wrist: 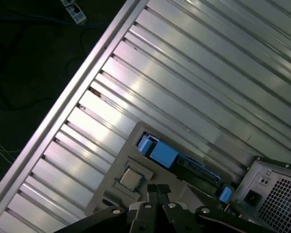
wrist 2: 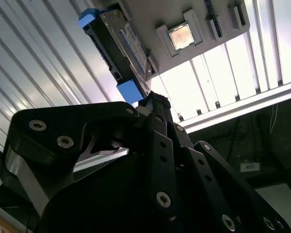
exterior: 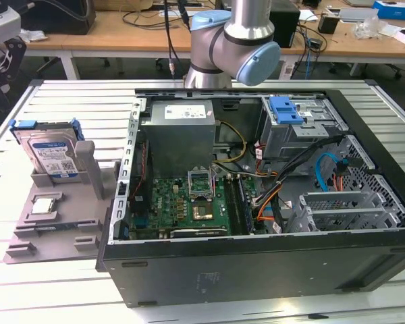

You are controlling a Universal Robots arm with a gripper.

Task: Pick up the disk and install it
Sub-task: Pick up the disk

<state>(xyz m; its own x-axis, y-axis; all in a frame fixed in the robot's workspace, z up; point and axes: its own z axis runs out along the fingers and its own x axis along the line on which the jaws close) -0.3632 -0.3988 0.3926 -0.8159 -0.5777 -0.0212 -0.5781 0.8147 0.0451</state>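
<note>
The disk point(exterior: 54, 154) is a silver hard drive with a white-and-blue label in a blue bracket. It stands on edge in a grey holder point(exterior: 61, 223) at the exterior view's left, beside the open computer case point(exterior: 256, 260). Both wrist views look down on the disk point(wrist 2: 123, 46) point(wrist: 184, 162) from some way above. My gripper point(wrist 2: 154, 102) point(wrist: 157, 188) hangs clear of it, with its black fingertips together and nothing between them. The arm's grey and blue joints point(exterior: 236, 40) rise behind the case.
A small square silver chip point(exterior: 44, 204) point(wrist 2: 180, 36) point(wrist: 129, 178) lies flat on the holder near the disk. Inside the case are a green motherboard point(exterior: 189, 202), a grey power supply point(exterior: 179, 131), cables, and a drive cage with a blue latch point(exterior: 287, 111). The slatted metal table point(exterior: 47, 290) ends close to the holder.
</note>
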